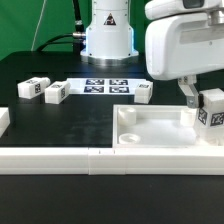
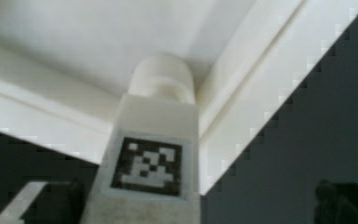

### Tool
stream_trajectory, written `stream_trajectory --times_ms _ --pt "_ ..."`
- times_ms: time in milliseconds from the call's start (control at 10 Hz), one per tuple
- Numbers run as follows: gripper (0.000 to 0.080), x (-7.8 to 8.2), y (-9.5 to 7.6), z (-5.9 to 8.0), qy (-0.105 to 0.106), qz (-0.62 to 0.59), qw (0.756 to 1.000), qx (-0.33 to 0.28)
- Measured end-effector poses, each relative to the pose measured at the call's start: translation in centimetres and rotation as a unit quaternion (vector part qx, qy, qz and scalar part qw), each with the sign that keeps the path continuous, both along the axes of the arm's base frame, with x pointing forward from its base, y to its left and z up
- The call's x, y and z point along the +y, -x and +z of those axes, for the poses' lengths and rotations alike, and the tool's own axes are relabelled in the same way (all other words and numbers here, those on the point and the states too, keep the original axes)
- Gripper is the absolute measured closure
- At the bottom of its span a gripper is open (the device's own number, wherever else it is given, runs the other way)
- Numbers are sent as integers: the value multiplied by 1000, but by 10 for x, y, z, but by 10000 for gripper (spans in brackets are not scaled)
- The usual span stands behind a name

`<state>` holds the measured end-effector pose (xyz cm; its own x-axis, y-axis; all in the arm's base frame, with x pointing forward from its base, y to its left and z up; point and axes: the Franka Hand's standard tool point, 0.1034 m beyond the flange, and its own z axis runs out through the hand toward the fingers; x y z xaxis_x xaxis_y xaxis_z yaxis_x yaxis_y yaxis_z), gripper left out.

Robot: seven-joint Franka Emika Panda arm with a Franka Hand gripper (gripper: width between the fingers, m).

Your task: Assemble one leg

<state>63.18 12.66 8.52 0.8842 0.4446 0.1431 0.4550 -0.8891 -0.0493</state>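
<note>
A leg point(image 1: 212, 112), a white block with a marker tag, stands upright on the corner of the white square panel point(image 1: 150, 135) at the exterior view's right. My gripper point(image 1: 205, 98) sits around it. In the wrist view the leg point(image 2: 153, 140) runs from between my fingers down to the panel's corner point(image 2: 87, 60). One finger point(image 2: 34, 205) is close beside the leg. The other finger point(image 2: 348, 200) stands well apart from it, with dark table between. My gripper point(image 2: 190, 205) is open.
Three more legs lie at the back: two at the exterior view's left point(image 1: 28, 88) point(image 1: 55, 92) and one point(image 1: 143, 92) behind the panel. The marker board point(image 1: 105, 86) lies before the robot base. A white rail point(image 1: 90, 160) runs along the front. A white piece point(image 1: 3, 120) sits at the left edge.
</note>
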Motion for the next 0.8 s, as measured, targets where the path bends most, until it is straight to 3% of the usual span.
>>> stream_trajectory --times_ms 200,400,700,800 --pt "151 6 9 -2 15 6 996 90" --pt "151 11 9 -3 18 12 991 136" --pt "154 10 7 -4 17 11 991 129" --pt "313 10 7 -4 17 11 991 129"
